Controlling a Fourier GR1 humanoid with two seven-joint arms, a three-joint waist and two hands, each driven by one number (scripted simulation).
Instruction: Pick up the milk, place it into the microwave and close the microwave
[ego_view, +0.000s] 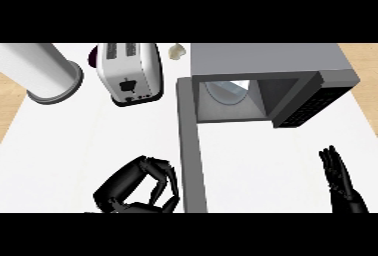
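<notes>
The milk (233, 91) is glimpsed as a pale shape inside the open microwave (295, 60); its long axis and heading cannot be told. Well apart, the left hand (122, 186) is seen clenched on nothing beside the door (190, 150), the right hand (345, 190) with fingers released.

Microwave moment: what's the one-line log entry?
microwave door open; left hand curled beside it; right hand open, resting lower right

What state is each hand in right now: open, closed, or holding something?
Left hand: closed, fingers curled, nothing seen in it, beside the microwave door.
Right hand: open, fingers straight, resting at lower right.
</notes>
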